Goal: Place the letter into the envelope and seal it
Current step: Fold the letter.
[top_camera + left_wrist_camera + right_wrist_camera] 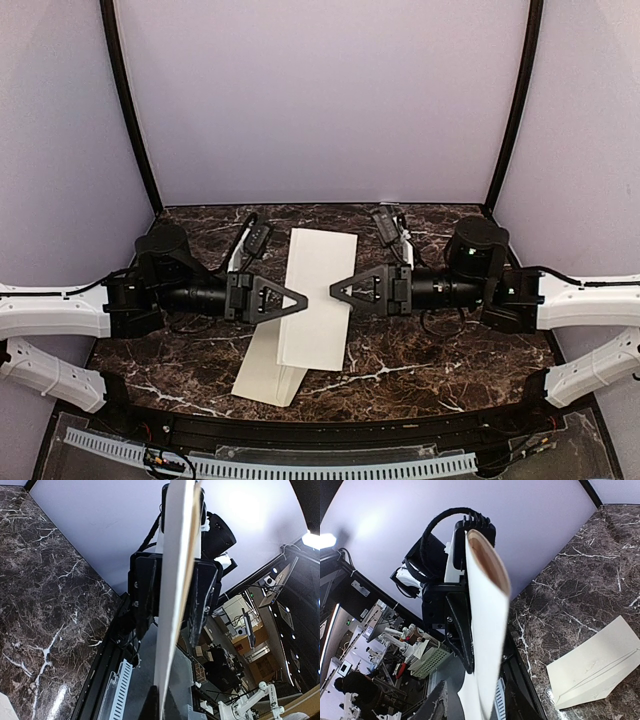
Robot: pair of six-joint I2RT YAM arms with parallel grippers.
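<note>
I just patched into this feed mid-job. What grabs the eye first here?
A folded white paper hangs above the middle of the table, pinched by the left gripper while the right gripper opens, their tips nearly meeting. Below it, a cream envelope lies flat on the dark marble table, toward the near edge.

dark marble table [420,350], white-veined, across the lower half of the top view. pale lilac walls [320,100] behind and to both sides, edged by black curved posts [128,110]. lower right of the left wrist view, cluttered lab benches [240,625]; bright lamp [312,539] at right edge.
</note>
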